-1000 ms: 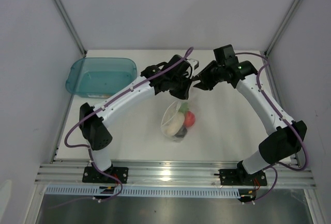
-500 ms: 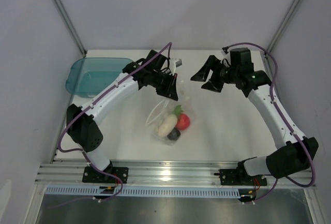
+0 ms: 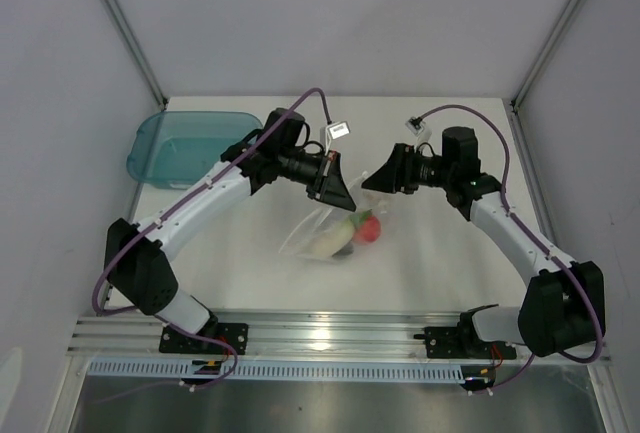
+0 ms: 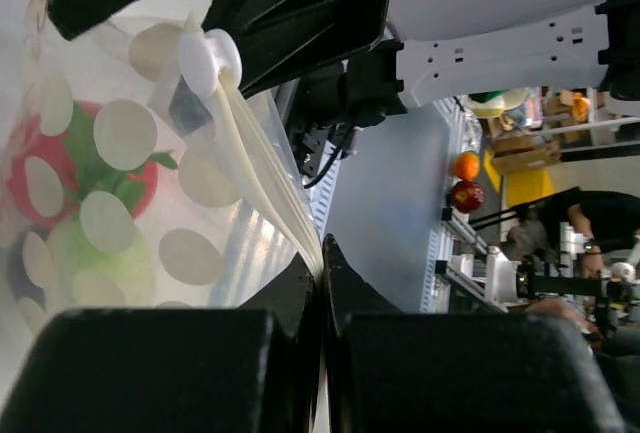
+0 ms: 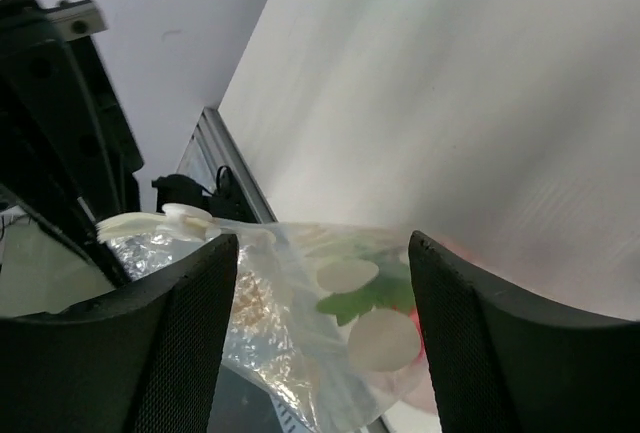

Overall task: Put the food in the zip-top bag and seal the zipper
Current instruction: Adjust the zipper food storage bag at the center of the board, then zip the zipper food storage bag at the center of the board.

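Start from the table [image 3: 440,263]. Find the zip-top bag [image 3: 320,233] near its middle, between the two arms, hung by its top edge with the belly seemingly resting on the surface.

Read the left pincer [image 4: 320,298] as pinched tight on the zipper [image 4: 265,178] strip. Read the right pincer [image 5: 320,338] as spread wide, one finger on each side of the bag's mouth, gripping nothing.

Count three foods already inside: white radish [image 3: 322,245], red tomato [image 3: 368,230], and a dark round piece [image 3: 346,251] tucked between them, hard to make out. Judge only the sealing as left; cannot tell how much of the strip is already pressed shut.

Anchor the strip with the left pincer and close the right one squarely on the white slider [image 4: 208,56]. Draw it along the strip, level and taut. Avoid yanking upward: risk of tipping the food or tearing the plastic out of the grip.
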`<action>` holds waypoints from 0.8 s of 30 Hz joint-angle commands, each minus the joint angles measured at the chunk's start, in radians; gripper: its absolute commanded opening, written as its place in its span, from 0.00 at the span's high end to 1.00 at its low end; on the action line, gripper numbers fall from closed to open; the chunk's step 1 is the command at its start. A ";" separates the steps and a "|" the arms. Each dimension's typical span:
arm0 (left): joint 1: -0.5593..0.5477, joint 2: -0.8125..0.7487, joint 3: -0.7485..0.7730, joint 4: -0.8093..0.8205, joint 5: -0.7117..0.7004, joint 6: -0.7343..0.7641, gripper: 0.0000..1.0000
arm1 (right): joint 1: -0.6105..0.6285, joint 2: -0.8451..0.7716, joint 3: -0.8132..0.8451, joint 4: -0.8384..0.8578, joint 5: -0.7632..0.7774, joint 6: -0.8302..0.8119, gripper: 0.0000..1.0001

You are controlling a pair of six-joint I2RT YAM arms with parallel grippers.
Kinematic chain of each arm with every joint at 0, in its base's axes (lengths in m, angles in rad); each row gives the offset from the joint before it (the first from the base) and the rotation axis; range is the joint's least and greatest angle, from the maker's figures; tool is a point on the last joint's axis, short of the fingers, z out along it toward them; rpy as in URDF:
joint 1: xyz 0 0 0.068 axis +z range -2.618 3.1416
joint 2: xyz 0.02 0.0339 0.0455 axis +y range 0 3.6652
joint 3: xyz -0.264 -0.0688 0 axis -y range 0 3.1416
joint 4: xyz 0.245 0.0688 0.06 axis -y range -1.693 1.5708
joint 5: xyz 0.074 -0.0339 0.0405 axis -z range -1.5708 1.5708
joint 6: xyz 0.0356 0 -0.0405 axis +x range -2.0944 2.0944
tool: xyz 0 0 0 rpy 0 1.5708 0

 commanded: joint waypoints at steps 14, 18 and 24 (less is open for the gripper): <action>0.006 -0.116 -0.258 0.381 0.135 -0.147 0.99 | 0.005 -0.165 -0.169 0.275 -0.374 -0.005 0.45; 0.006 -0.124 -0.279 0.415 0.149 -0.170 0.99 | 0.006 -0.209 -0.201 0.327 -0.368 0.083 0.55; 0.006 -0.134 -0.311 0.519 0.183 -0.241 1.00 | 0.011 -0.242 -0.226 0.381 -0.374 0.138 0.57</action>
